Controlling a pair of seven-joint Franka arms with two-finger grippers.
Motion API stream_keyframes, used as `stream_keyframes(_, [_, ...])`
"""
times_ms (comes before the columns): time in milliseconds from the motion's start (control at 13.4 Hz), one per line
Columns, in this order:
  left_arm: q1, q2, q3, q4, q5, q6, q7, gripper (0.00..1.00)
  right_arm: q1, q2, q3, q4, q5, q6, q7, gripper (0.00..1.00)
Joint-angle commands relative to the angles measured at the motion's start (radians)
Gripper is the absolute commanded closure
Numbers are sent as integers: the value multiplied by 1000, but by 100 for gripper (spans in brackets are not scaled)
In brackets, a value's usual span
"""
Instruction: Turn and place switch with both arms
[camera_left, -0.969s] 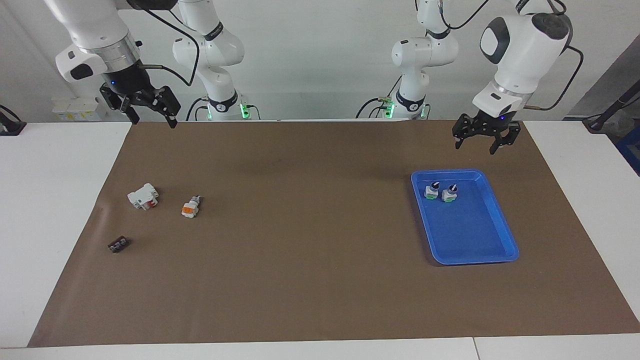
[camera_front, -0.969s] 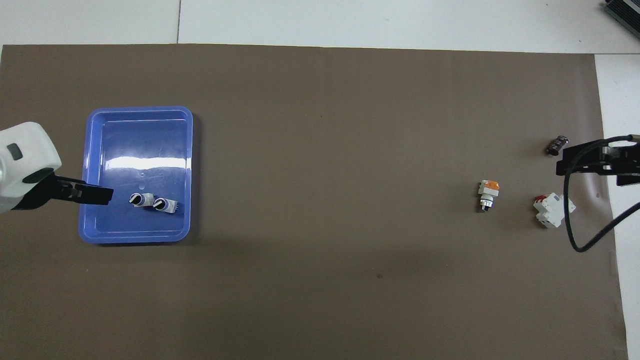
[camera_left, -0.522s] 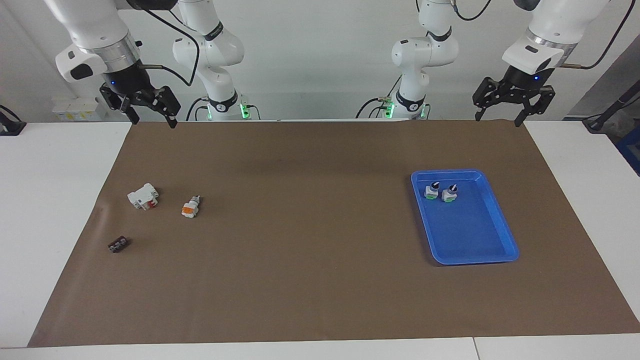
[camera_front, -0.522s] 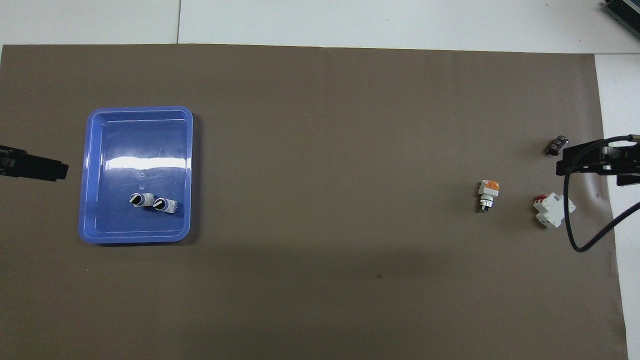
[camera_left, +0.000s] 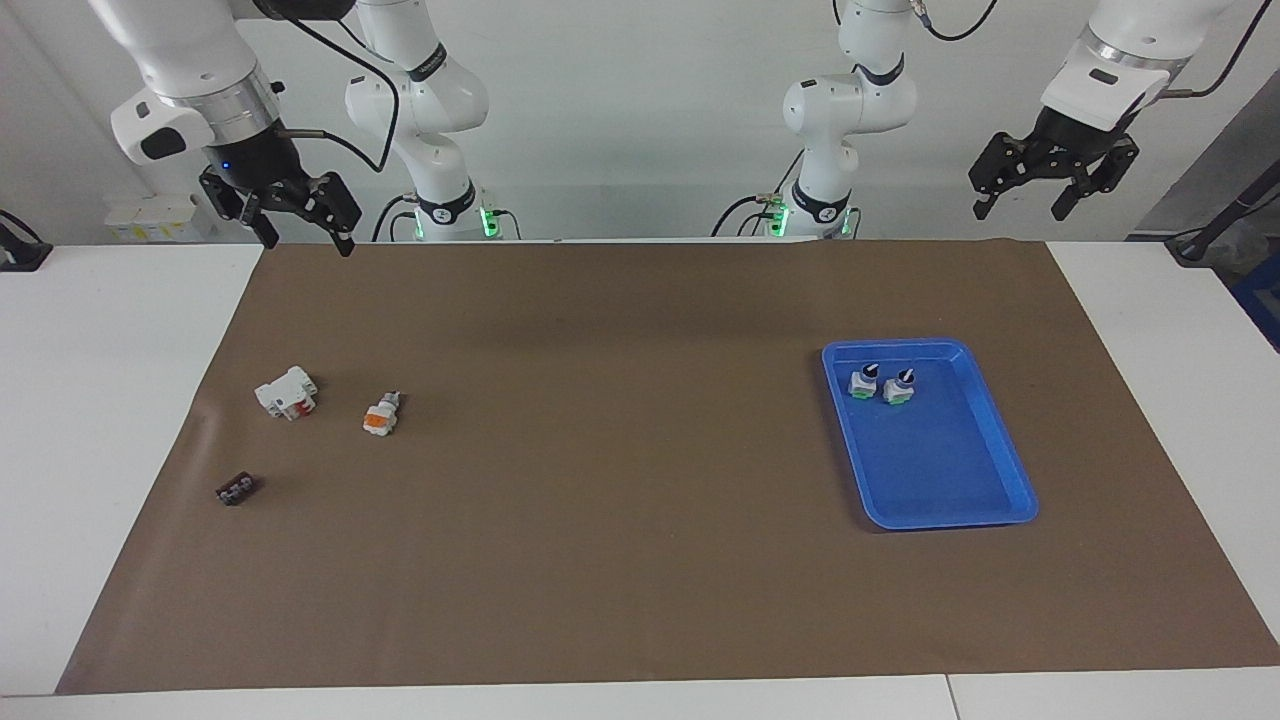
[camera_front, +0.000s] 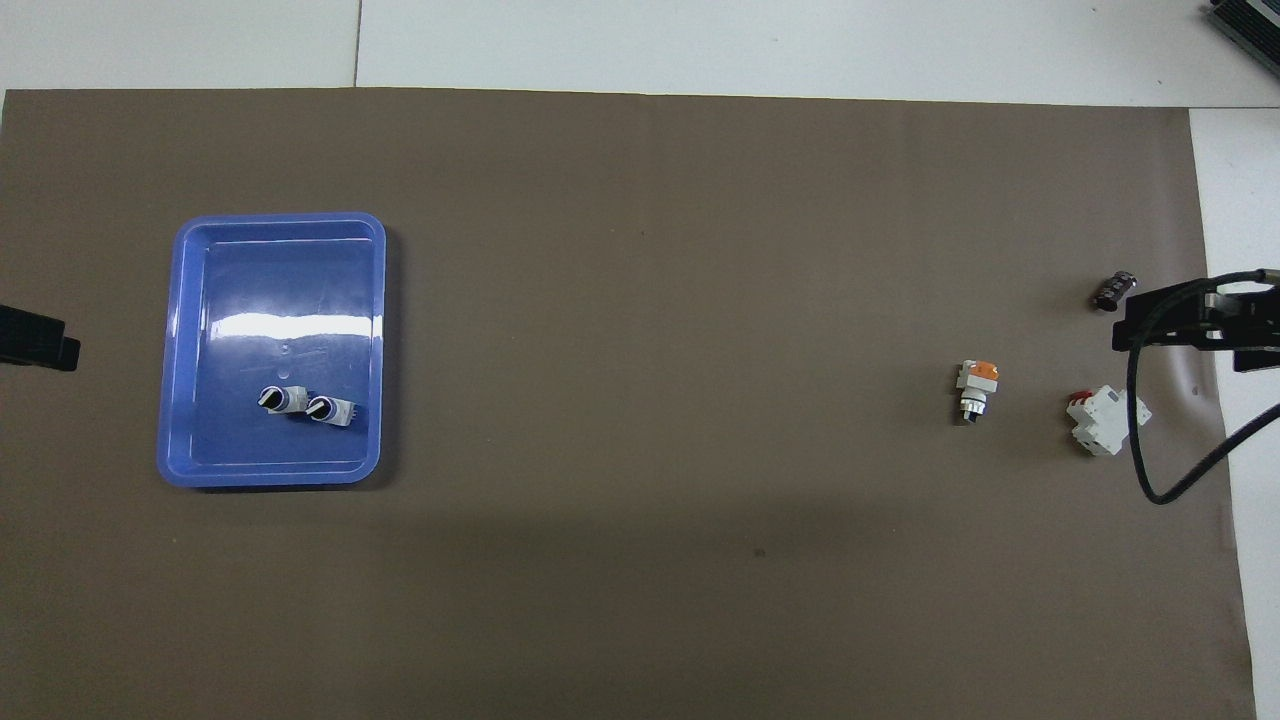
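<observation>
Two green-ended switches stand side by side in the blue tray (camera_left: 945, 470), at its end nearer the robots: one (camera_left: 862, 383) and the other (camera_left: 898, 388). In the overhead view they show as one (camera_front: 277, 398) and the other (camera_front: 330, 410) in the tray (camera_front: 280, 270). My left gripper (camera_left: 1022, 205) hangs open and empty, high over the mat's end by its base, apart from the tray; only its tip (camera_front: 38, 340) shows in the overhead view. My right gripper (camera_left: 308, 240) waits open and empty, high over the mat at its own end, and also shows in the overhead view (camera_front: 1185, 325).
At the right arm's end of the brown mat lie an orange-ended switch (camera_left: 380, 415) (camera_front: 975, 385), a white block with red (camera_left: 287, 392) (camera_front: 1105, 420) and a small black part (camera_left: 237, 490) (camera_front: 1115, 290).
My left gripper has risen almost straight up. The right arm, the switches and the tray have not moved.
</observation>
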Motion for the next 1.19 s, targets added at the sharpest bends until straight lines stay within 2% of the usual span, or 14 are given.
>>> stream_keyframes(0, [1, -23, 1, -28, 19, -2, -20, 0, -3, -1, 2, 2, -21, 1, -23, 0])
stream_keyframes(820, [-2, 0, 1, -1, 4, 9, -9, 0, -4, -1, 2, 2, -23, 0, -23, 0])
stream_keyframes(969, [-22, -4, 8, -5, -12, 31, -7, 0, -4, -1, 2, 2, -23, -2, -23, 0])
stream_keyframes(1118, [-87, -9, 62, -4, -8, 12, -7, 0, -4, -1, 2, 2, -21, -2, -23, 0])
